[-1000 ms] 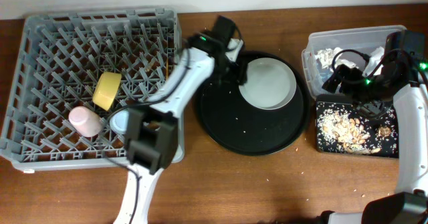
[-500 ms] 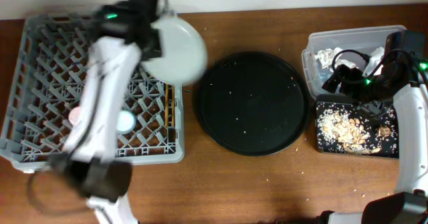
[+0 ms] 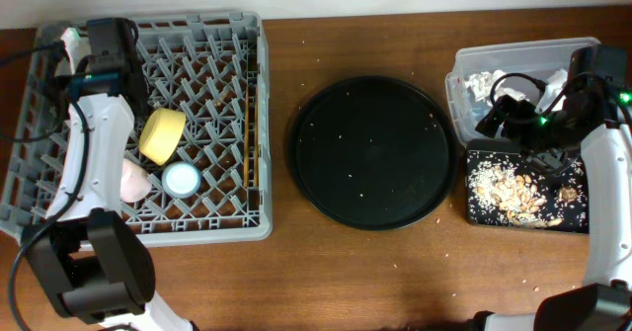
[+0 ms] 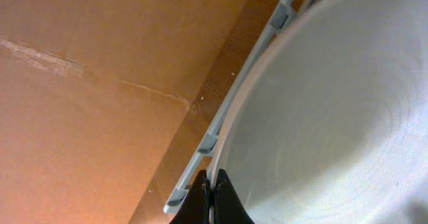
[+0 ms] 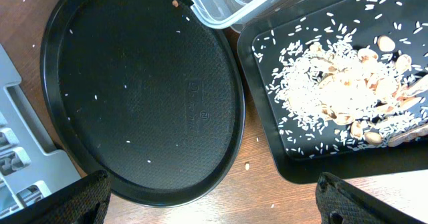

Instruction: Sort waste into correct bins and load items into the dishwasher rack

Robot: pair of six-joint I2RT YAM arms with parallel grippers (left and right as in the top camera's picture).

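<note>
My left gripper [image 4: 211, 184] is shut on the rim of the pale grey plate [image 4: 334, 117], which fills the right of the left wrist view beside the wall of the dishwasher rack [image 4: 267, 43]. Overhead, that gripper [image 3: 84, 46] is at the far left corner of the rack [image 3: 217, 222], and the arm hides most of the plate. A yellow bowl [image 3: 161, 133], a pink cup [image 3: 133, 181], a light-blue cup [image 3: 182, 179] and chopsticks [image 3: 248, 143] sit in the rack. My right gripper [image 3: 513, 104] [image 5: 214, 207] hangs open and holds nothing, by the clear tub [image 3: 464, 74] and the shallow black tray [image 3: 474, 207].
The large round black tray [image 3: 373, 153] [image 5: 140, 97] lies mid-table with only a few crumbs on it. White tissue [image 3: 484, 79] is in the clear tub. Rice and beige food scraps [image 5: 341, 83] cover the shallow black tray [image 5: 267, 124]. Stray crumbs dot the wood.
My left arm closed on the plate, lifted it off the round black tray and swung it left to the rack's far left corner. The right arm has not moved.
</note>
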